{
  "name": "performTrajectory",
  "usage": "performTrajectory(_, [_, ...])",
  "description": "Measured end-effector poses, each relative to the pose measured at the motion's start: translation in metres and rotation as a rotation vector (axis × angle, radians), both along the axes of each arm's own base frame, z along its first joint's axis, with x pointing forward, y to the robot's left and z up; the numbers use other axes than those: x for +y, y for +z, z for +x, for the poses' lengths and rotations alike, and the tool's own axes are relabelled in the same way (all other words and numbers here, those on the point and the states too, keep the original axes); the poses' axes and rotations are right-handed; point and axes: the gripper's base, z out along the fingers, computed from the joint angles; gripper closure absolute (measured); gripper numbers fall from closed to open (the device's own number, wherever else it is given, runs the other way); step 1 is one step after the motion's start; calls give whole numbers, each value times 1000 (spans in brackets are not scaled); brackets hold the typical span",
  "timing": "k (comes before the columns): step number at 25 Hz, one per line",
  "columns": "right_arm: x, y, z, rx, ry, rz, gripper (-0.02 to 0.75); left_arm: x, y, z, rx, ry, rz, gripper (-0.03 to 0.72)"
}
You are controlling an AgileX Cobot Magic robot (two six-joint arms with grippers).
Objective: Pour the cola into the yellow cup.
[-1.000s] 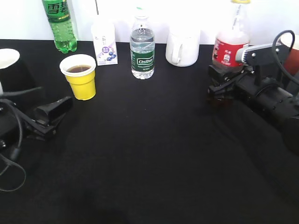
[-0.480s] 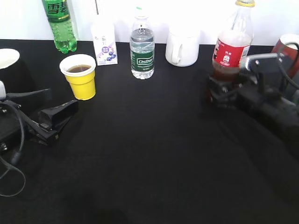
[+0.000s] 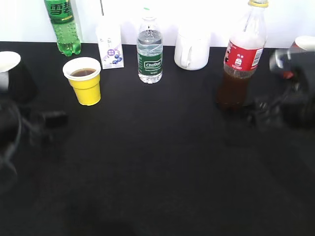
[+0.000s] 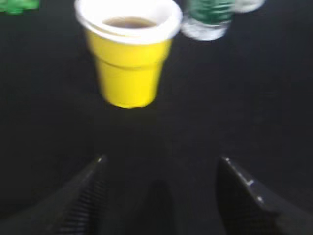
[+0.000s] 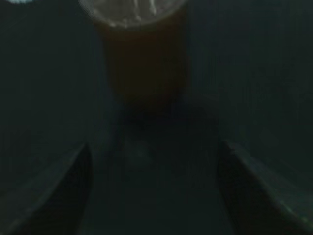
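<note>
On the black table (image 3: 162,162) in the exterior view, the cola (image 3: 242,54) stands upright at 2 o'clock, open, long axis vertical. The yellow cup (image 3: 84,80) stands at 10 o'clock, dark liquid already inside; the pour appears complete. The right gripper (image 3: 261,112) is a blurred shape just beside the bottle base, apart from it; the left gripper (image 3: 49,120) sits near the cup. A green bottle (image 3: 63,24), carton (image 3: 110,45), water bottle (image 3: 149,49) and white mug (image 3: 192,49) line the back edge.

In the left wrist view, the fingers are spread with nothing between them; the cup lies at 12 o'clock, well apart.

In the right wrist view, dim and blurred, the fingers are spread; the bottle base lies at 12 o'clock, probably clear of both.
</note>
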Motion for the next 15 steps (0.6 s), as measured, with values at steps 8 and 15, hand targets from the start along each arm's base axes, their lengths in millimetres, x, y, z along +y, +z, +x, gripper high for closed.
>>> performTrajectory(8, [-12,134,-37,42,7,-18,141,18,128,-68,14,79,77,176])
performTrajectory(15, [-52,153,-167,-70,29,59,144,72,132,-172,86,28,140,181])
